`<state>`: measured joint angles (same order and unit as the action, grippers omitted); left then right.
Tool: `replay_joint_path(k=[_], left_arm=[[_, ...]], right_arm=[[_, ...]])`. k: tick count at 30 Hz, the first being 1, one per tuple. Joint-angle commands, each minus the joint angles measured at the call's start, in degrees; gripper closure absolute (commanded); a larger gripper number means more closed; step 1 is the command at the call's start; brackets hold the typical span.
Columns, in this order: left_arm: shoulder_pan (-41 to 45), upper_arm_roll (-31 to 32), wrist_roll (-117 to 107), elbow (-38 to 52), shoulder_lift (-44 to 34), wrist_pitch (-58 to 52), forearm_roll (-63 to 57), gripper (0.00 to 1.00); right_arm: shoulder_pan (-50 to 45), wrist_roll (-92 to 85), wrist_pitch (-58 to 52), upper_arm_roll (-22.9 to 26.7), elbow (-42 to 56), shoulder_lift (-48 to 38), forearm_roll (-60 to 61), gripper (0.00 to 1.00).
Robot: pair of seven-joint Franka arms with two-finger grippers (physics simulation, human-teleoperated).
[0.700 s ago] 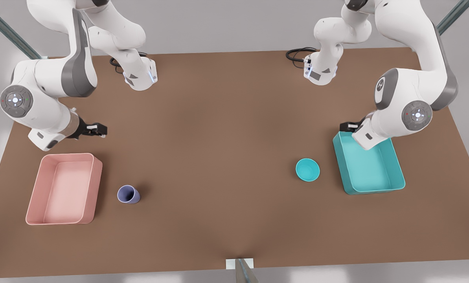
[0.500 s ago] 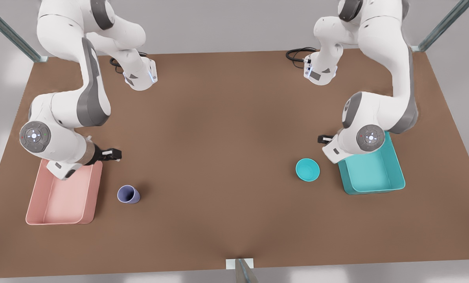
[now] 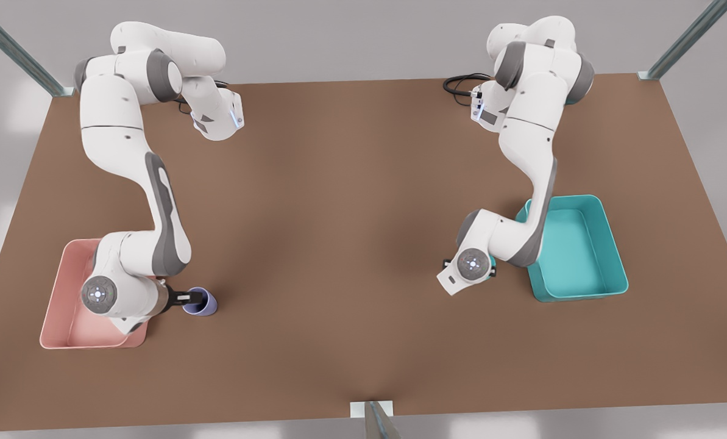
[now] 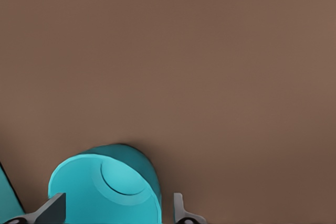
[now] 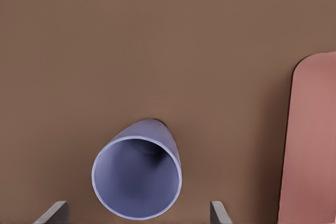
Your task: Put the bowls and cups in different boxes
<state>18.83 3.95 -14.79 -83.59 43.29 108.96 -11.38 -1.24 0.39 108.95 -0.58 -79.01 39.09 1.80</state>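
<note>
The lavender cup (image 3: 203, 303) stands on the table just off the pink box (image 3: 55, 308), toward the front view's right. My right gripper (image 3: 194, 298) is open at the cup, a finger on either side of the cup (image 5: 137, 177). The right gripper (image 5: 136, 213) touches nothing that I can see. The small teal bowl (image 4: 105, 187) sits between the spread fingers of my left gripper (image 4: 115, 211), which is open. In the front view that arm's wrist covers most of the bowl, beside the teal box (image 3: 576, 250).
The pink box (image 5: 310, 145) lies close beside the cup. A corner of the teal box (image 4: 8, 198) lies close beside the bowl. Both arm bases stand at the table's far edge. A small bracket (image 3: 372, 410) sits at the near edge.
Both arms swung down and toward the table's near side. The right gripper went from beyond the pink box to the cup. The left gripper went from over the teal box to the bowl.
</note>
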Motion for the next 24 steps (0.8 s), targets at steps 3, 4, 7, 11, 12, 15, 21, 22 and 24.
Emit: replay_joint_path(k=[3, 4, 7, 11, 12, 15, 21, 22, 24], left_arm=[[0.2, 0.0, -11.7, -1.7, 0.9, 3.9, -0.5, 0.00], [0.2, 0.0, -15.9, -2.0, 0.9, 4.0, -0.5, 0.00], [0.2, 0.1, -20.4, -2.1, 1.6, 4.2, -0.5, 0.00], [0.2, 0.0, -20.4, -3.1, 1.8, 3.9, -0.5, 0.00], [0.2, 0.0, -20.4, -3.1, 1.6, 3.4, -0.5, 0.00], [0.2, 0.0, -20.4, -3.2, 1.6, 3.4, -0.5, 0.25], [0.3, 0.0, -20.1, -2.7, 1.6, 3.4, -0.5, 0.79], [0.3, 0.0, -20.0, -2.5, 1.5, 3.3, -0.4, 0.79], [0.3, 0.1, -20.2, -1.8, 0.9, 1.2, -0.6, 0.79]], right_arm=[[0.3, -0.3, 6.5, 0.0, -3.0, -0.1, 0.1, 0.00], [0.3, -0.4, 7.1, 0.1, -3.5, -0.1, 0.0, 0.00], [0.9, -0.3, 7.9, 0.1, -5.6, -0.1, 0.0, 0.00], [1.3, -0.3, 10.2, 0.0, -5.8, 2.7, 0.2, 0.00], [1.9, -0.3, 11.2, 0.0, -5.8, 3.1, 0.2, 0.00], [2.1, -0.3, 11.8, 0.0, -5.8, 3.8, 0.2, 0.00], [2.0, -0.3, 10.8, 0.0, -6.1, 4.1, 0.6, 0.67], [2.0, -0.4, 10.7, 0.0, -6.1, 4.0, 0.5, 0.79], [2.0, -0.4, 10.7, -0.2, -5.9, 3.7, 0.4, 0.79]])
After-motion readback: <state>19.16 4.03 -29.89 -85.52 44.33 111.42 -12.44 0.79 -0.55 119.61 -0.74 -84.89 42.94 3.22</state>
